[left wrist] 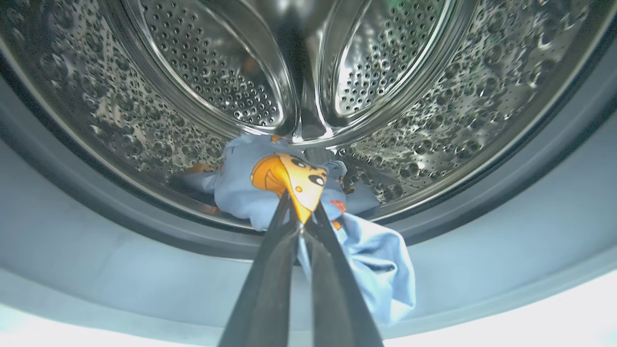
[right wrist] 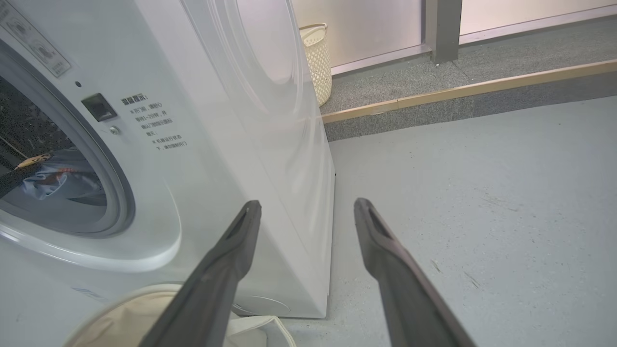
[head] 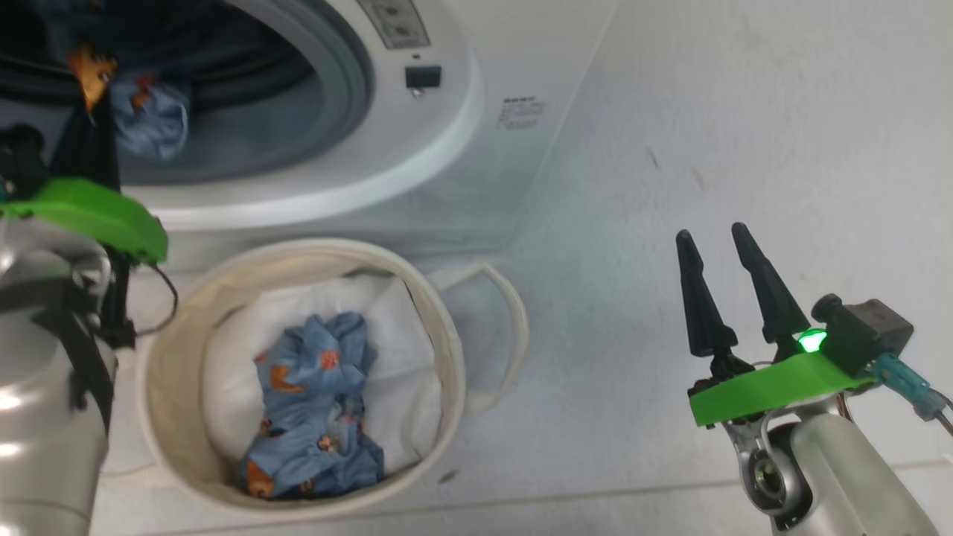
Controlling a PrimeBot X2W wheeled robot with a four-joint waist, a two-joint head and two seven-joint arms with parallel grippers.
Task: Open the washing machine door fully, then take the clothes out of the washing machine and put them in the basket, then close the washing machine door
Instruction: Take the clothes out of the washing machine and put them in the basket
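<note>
Left gripper (left wrist: 301,214) clamped on garment (left wrist: 250,188) at drum (left wrist: 434,120) lip; basket (head: 453,342) at its 5 o'clock, head view; right gripper (head: 709,232) open.

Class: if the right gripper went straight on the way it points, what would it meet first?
Probably the white side panel of the washing machine; depth is unclear, so the right gripper might reach the floor instead.

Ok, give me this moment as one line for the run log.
phase: unloading | left gripper: shut on blue garment at mouth of drum | right gripper: open, empty, above floor | basket: holds printed clothes
</note>
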